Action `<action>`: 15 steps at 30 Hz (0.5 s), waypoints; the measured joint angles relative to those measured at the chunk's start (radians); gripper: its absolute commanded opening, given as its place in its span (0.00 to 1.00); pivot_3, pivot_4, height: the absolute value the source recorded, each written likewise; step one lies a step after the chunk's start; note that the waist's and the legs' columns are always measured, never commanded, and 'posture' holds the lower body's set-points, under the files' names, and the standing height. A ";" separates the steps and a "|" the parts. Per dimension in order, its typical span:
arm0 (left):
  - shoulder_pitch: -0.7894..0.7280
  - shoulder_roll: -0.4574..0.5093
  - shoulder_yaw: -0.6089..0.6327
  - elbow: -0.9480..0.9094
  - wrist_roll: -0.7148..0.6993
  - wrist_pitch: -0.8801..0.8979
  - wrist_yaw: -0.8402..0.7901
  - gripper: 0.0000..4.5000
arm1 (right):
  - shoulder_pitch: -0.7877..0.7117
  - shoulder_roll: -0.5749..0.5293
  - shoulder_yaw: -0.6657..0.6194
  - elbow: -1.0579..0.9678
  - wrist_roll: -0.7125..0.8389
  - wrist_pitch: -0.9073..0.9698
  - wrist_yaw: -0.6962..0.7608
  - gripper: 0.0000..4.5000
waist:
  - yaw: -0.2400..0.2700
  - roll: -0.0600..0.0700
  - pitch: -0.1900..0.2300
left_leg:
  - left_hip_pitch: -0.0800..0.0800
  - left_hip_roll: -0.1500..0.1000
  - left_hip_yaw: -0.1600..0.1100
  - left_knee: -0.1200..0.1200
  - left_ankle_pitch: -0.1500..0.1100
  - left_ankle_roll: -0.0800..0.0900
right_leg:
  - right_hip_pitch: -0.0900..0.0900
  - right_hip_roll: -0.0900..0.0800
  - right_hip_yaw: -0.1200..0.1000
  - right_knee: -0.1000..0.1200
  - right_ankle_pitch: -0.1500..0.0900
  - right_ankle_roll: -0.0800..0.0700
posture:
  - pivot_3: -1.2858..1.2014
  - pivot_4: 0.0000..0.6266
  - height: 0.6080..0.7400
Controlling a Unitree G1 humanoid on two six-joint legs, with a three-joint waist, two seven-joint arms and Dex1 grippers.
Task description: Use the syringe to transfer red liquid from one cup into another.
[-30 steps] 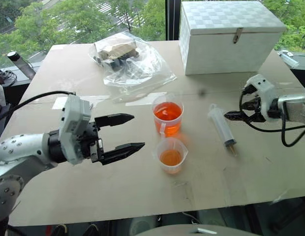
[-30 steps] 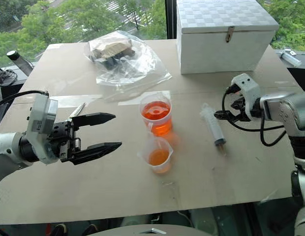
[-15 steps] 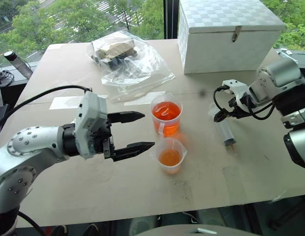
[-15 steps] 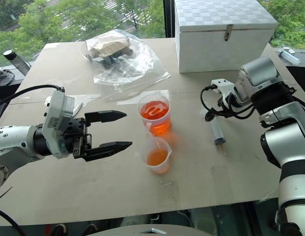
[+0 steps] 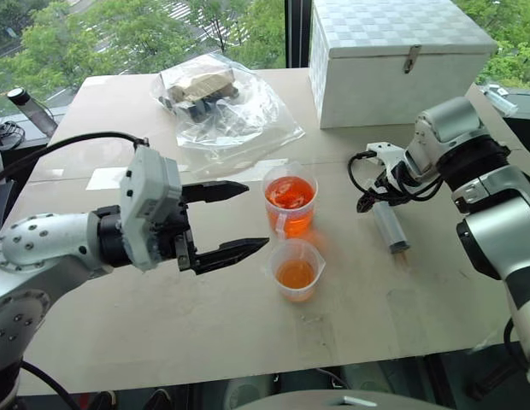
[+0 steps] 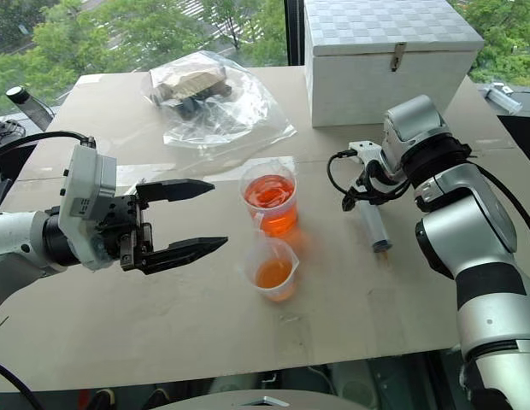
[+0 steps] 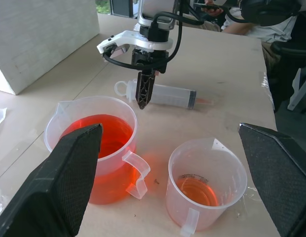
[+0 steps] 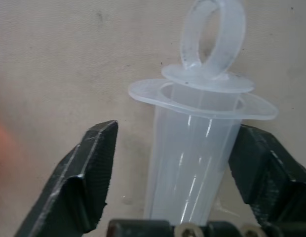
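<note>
Syringe (image 5: 387, 224) is laid flat on the table (image 5: 248, 342), right of both cups, long axis running away from the robot. It is straddled near the plunger end by the right gripper (image 7: 143, 101), fingers parted, one touching, not yet clamped. Left gripper (image 5: 226, 220) is held wide open, empty, well apart from it.

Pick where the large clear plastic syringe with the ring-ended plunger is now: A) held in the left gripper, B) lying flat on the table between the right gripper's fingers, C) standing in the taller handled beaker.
B: the syringe lies on the table with the right gripper down over its barrel, one finger on either side.
</note>
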 measured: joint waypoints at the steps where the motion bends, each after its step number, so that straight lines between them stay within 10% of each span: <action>1: -0.003 0.002 0.000 0.004 0.000 0.000 0.000 1.00 | 0.000 0.004 -0.008 0.007 0.001 0.001 -0.005 0.42 | -0.001 0.000 0.000 | 0.000 0.000 0.000 0.000 0.000 0.000 | 0.000 0.000 0.000 0.000 0.000 0.000 | 0.52 0.24 1.00; 15: -0.045 0.006 0.024 0.171 0.077 -0.013 -0.058 1.00 | -0.042 -0.103 -0.311 -0.211 0.171 0.002 -0.138 0.32 | -0.010 0.000 0.001 | -0.001 0.000 0.000 0.000 0.000 0.000 | -0.001 0.001 0.000 0.006 0.000 0.000 | 0.52 0.24 1.00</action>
